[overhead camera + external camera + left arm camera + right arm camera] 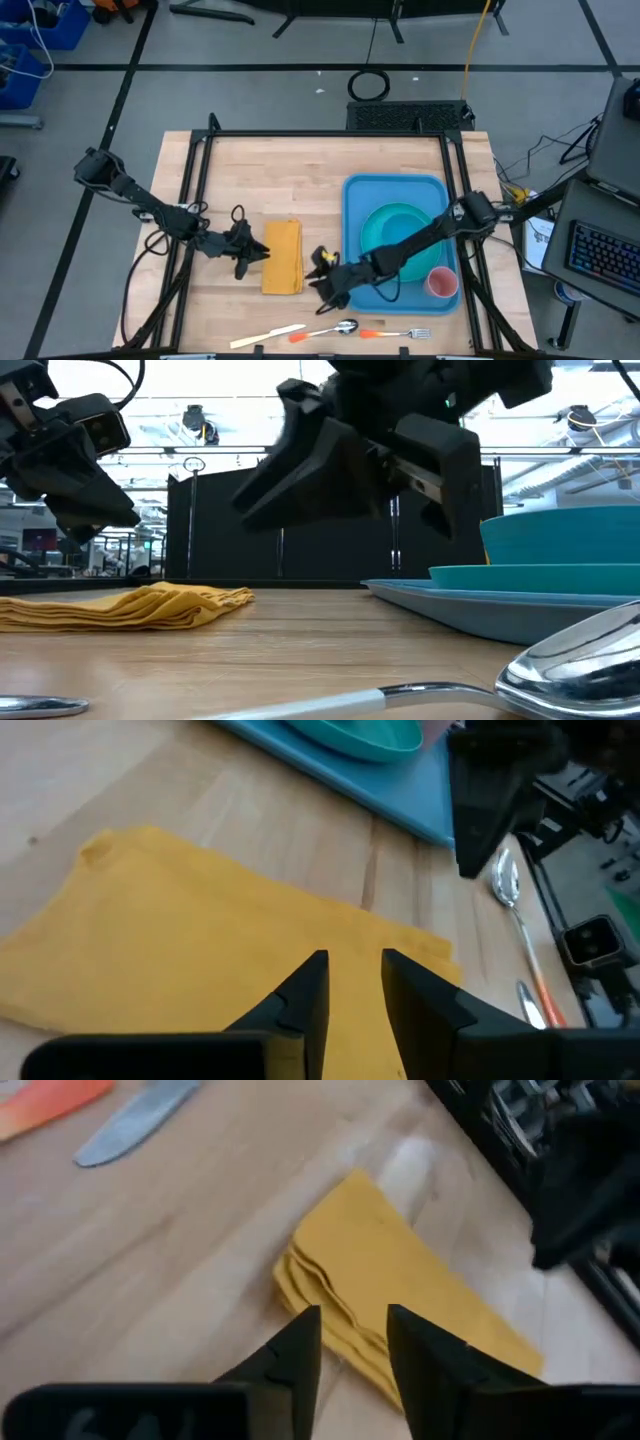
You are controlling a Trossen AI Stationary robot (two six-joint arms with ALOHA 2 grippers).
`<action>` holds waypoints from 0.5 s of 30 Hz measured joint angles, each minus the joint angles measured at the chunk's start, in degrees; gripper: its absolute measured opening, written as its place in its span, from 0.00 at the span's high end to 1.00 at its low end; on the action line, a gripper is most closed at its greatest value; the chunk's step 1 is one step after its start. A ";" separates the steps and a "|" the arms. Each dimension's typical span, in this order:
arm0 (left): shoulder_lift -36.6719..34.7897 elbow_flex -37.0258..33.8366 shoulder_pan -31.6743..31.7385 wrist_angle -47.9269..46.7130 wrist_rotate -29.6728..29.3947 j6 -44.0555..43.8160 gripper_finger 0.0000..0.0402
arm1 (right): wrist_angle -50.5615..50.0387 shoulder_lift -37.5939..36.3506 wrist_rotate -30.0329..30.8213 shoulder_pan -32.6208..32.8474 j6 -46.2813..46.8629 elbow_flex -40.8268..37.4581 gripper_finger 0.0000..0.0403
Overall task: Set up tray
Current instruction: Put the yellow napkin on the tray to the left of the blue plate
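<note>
Both grippers' fingers (310,985) seemingly beside yellow napkin.

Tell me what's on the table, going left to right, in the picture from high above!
Left gripper → yellow napkin → right gripper → blue tray holding a teal plate → pink cup.

A grey floor (300,45) crossed by dark lines is seen around the light wooden table (320,160), with blue bins (35,30) at 1 corner and a keyboard (605,255) on a desk at the opposite side. In the low view, a dark panel (300,530) is set behind the table, and ceiling lights (590,415) are seen above.
</note>
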 joint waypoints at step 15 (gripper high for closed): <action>0.00 0.00 -3.45 -1.85 -0.05 -4.91 0.75 | -3.14 5.45 4.46 1.00 -13.34 3.71 0.60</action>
